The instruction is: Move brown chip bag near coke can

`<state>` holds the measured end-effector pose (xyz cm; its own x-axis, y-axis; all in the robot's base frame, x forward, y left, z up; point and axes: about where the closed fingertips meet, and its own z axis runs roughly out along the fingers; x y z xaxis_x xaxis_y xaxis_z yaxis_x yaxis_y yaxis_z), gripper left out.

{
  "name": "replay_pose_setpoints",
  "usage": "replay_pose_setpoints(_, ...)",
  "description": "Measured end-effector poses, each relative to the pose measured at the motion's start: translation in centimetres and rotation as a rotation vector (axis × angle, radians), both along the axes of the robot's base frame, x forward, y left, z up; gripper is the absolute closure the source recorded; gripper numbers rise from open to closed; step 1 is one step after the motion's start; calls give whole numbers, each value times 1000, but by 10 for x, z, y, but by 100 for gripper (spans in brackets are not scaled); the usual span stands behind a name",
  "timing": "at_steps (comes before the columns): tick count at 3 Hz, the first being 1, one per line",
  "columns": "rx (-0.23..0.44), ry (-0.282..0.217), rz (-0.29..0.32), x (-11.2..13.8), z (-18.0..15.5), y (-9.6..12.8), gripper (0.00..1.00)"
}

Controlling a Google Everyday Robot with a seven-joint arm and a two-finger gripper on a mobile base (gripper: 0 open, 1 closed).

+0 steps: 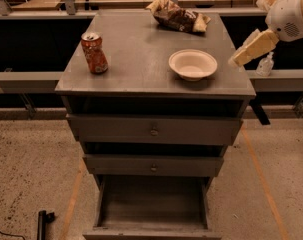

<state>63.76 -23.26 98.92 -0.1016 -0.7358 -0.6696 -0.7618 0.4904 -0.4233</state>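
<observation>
The brown chip bag lies crumpled at the far right of the grey cabinet top, dark brown with cream ends. The coke can stands upright near the cabinet's left front, red-orange with a silver top. My gripper hangs at the right edge of the cabinet, just right of the white bowl and well in front of the bag. It holds nothing that I can see.
A round white bowl sits on the cabinet's right front. The bottom drawer is pulled open. A small clear bottle stands on the ledge behind the gripper. A rail runs behind the cabinet.
</observation>
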Motion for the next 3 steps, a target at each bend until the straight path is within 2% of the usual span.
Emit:
replay_pose_setpoints(1, 59, -63, -61, 40, -5, 16, 0)
replay_pose_setpoints(2, 154, -109, -164, 97, -9, 38, 0)
replay_pose_setpoints(3, 337, -121, -285, 163, -21, 58, 0)
